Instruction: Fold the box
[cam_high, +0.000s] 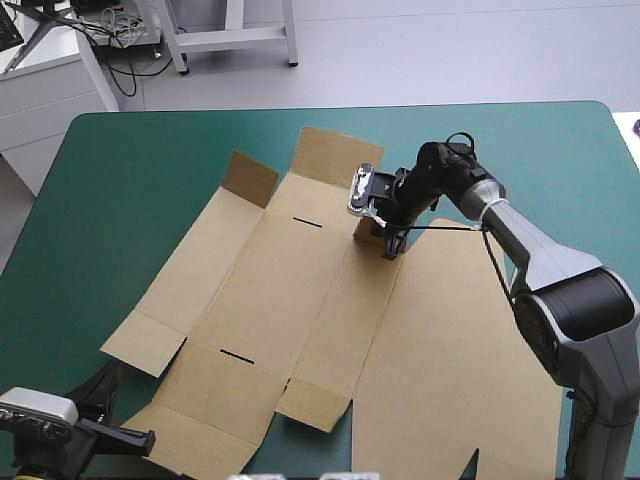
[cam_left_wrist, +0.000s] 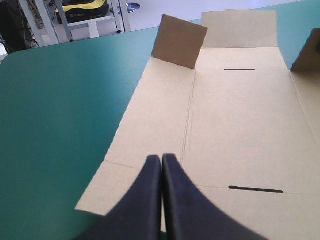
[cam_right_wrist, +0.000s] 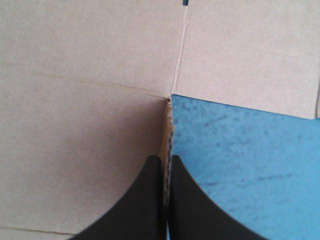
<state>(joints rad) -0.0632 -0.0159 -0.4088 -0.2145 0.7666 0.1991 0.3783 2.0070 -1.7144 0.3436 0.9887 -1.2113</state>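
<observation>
The brown box (cam_high: 300, 300) lies as a flat cut sheet across the teal-green table. One small flap (cam_high: 250, 178) at its far left stands raised, also visible as the flap (cam_left_wrist: 179, 41) in the left wrist view. My right gripper (cam_high: 390, 240) is at the sheet's far middle, shut on a flap. In the right wrist view the board's edge (cam_right_wrist: 169, 125) runs between the fingers of the right gripper (cam_right_wrist: 166, 159). My left gripper (cam_high: 108, 380) is at the sheet's near left corner. Seen from its own wrist, the left gripper (cam_left_wrist: 161, 159) is shut over the near flap of the box (cam_left_wrist: 235, 125).
Bare teal-green cover (cam_high: 120, 200) lies to the left of the sheet and along the far edge (cam_high: 500, 120). The sheet's near right part reaches the table's front edge. Two thin slots (cam_high: 308, 222) (cam_high: 236, 354) are cut in the middle panel.
</observation>
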